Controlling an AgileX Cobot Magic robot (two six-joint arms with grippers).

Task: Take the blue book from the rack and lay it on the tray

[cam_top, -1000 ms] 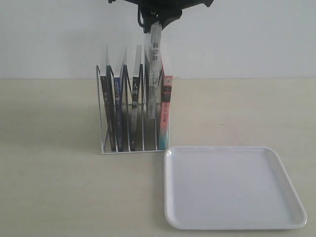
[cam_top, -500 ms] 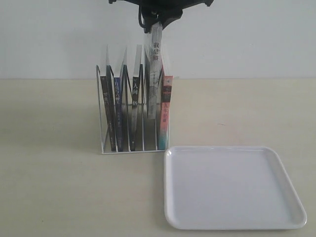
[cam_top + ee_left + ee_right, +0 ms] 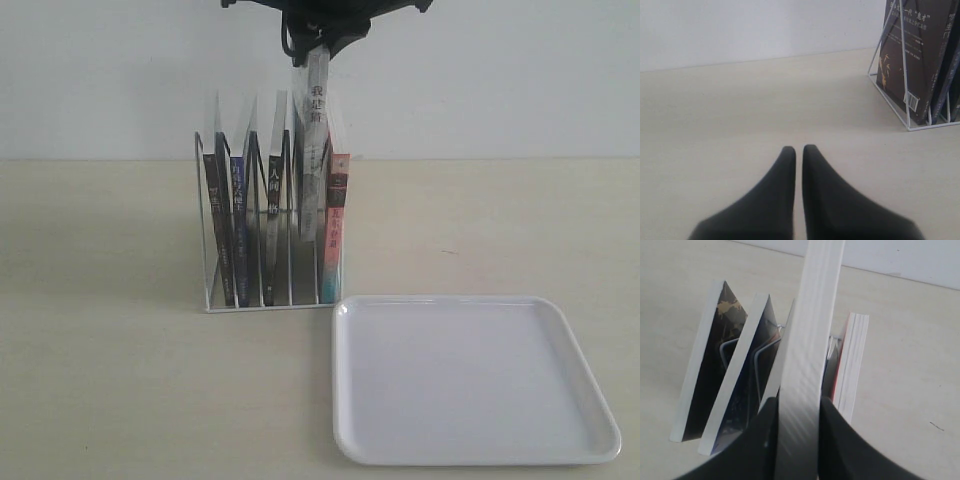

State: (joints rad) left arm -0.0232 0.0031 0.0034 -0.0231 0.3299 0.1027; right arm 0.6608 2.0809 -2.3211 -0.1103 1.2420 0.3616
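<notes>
Ext. view: right end effector (image 3: 318, 35) clamps the top of a pale-spined book (image 3: 312, 130), which stands higher than the others in the rack (image 3: 208, 290). Blue book (image 3: 238, 225) is 2nd from rack's left end, btwn black-spined books (image 3: 272, 220). Only the right wrist view shows fingers (image 3: 760, 440) pressing both faces of the held book. Only the left wrist view shows the left end effector (image 3: 798, 152), closed, over the counter (image 3: 740, 100) beside rack. Tray (image 3: 470, 450) lies just front-right of rack, w/ a pink-spined book (image 3: 338, 215) at rack's right end.
</notes>
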